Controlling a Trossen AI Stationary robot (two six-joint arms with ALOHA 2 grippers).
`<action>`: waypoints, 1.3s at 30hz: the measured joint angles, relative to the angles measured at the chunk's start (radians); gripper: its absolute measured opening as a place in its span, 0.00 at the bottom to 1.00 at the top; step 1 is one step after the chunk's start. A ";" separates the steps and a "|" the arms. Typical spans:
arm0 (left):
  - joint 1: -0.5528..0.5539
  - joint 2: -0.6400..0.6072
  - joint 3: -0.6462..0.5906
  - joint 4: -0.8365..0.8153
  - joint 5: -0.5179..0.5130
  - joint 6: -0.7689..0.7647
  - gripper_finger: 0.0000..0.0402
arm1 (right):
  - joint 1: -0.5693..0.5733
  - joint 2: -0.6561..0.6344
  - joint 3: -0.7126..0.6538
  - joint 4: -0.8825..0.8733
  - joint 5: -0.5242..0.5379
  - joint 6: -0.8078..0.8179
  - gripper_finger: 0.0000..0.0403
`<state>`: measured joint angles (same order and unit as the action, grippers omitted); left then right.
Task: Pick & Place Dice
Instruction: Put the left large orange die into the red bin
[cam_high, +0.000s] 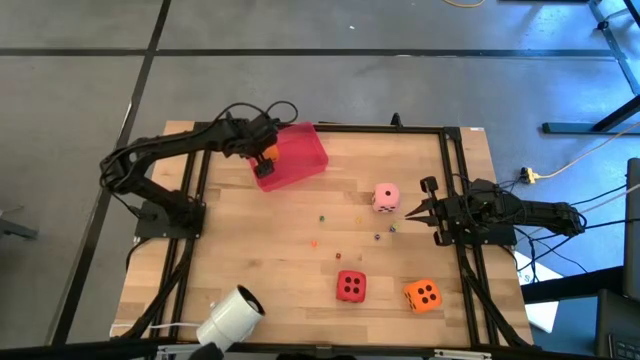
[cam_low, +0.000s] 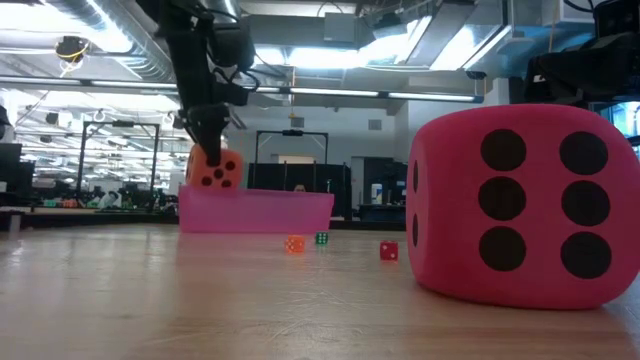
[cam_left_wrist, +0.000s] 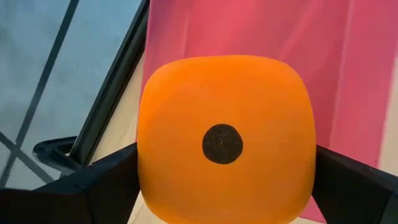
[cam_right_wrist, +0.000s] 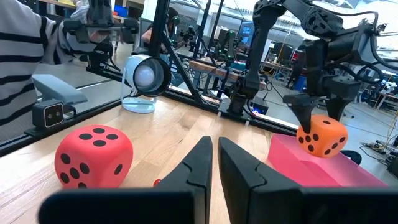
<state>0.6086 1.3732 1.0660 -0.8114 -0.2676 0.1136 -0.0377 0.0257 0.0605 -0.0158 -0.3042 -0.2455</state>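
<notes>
Wood planks make up the table (cam_high: 260, 290), seen from above with the left gripper (cam_high: 266, 153) at the far left over the pink tray (cam_high: 300, 152), an orange die (cam_high: 267, 155) between its fingers. The right gripper (cam_high: 411, 212) waits at the right edge, fingers pressed together, just beside the pink die (cam_high: 386, 197). A red die (cam_high: 350, 285) and a second orange die (cam_high: 422, 295) lie near the front.

The low view adds height: the held die (cam_low: 214, 167) hangs at the tray's (cam_low: 256, 211) rim, below the left gripper (cam_low: 207, 135); whether it touches the tray I cannot tell. Tiny dice (cam_low: 293, 243) lie beyond the big die (cam_low: 520, 205) close by.

The left wrist view shows the grip: dark fingers (cam_left_wrist: 93, 186) flank the die (cam_left_wrist: 225, 138), its one-pip face up.

The right wrist view shows its own gripper (cam_right_wrist: 215, 153) closed and empty, the red die (cam_right_wrist: 93, 157) near, a striped sleeve (cam_right_wrist: 28, 53) behind.
</notes>
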 joint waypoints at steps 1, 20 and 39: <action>0.004 0.006 0.000 0.000 0.000 -0.005 0.99 | 0.000 0.000 0.000 0.000 0.000 0.000 0.07; 0.029 0.057 0.000 0.053 0.058 0.048 1.00 | 0.002 0.002 0.001 0.283 -0.113 0.024 0.07; 0.024 0.054 0.000 0.090 0.000 0.006 1.00 | -0.007 0.259 0.016 0.768 0.453 0.222 0.07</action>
<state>0.6331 1.4269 1.0660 -0.7213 -0.2671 0.1192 -0.0450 0.2849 0.0767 0.7524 0.1485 -0.0233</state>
